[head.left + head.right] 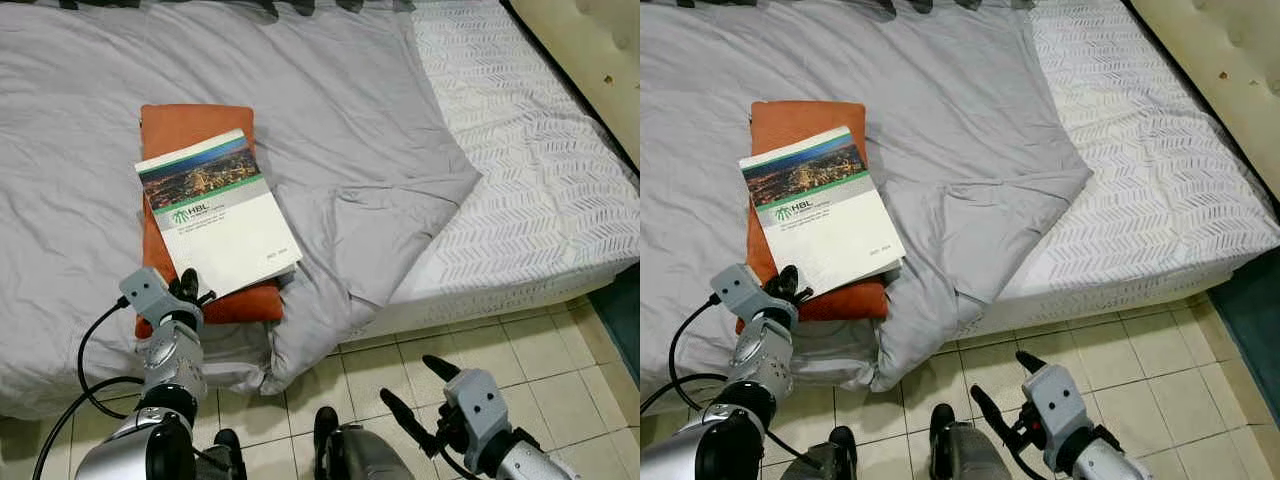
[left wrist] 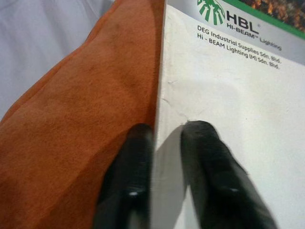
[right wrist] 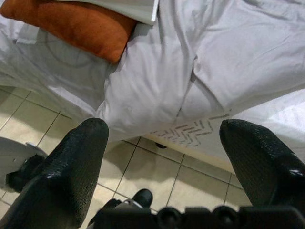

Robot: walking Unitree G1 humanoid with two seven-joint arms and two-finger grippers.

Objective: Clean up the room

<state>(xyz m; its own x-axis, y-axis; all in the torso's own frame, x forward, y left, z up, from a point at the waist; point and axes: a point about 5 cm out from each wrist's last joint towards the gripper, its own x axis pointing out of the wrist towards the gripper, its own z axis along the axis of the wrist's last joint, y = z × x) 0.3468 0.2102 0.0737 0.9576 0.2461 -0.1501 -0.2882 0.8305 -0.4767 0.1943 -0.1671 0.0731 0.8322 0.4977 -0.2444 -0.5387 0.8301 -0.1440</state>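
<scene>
A glossy white catalogue [image 1: 218, 212] with a city photo and green band lies askew on a soft, suede-like orange cushion [image 1: 190, 130] in the left middle of the frame, both resting on the rumpled grey sheet [image 1: 330, 120]. The left gripper [image 2: 167, 131] sits at the catalogue's near edge, its blunt black fingers [image 2: 209, 157] narrowly parted, one on the cover and one on the cushion; whether they pinch the edge is unclear. At lower right the right gripper [image 1: 425, 385] hangs spread wide above the cream floor tiles [image 1: 520, 340], beside the bare herringbone-quilted mattress [image 1: 530, 170].
</scene>
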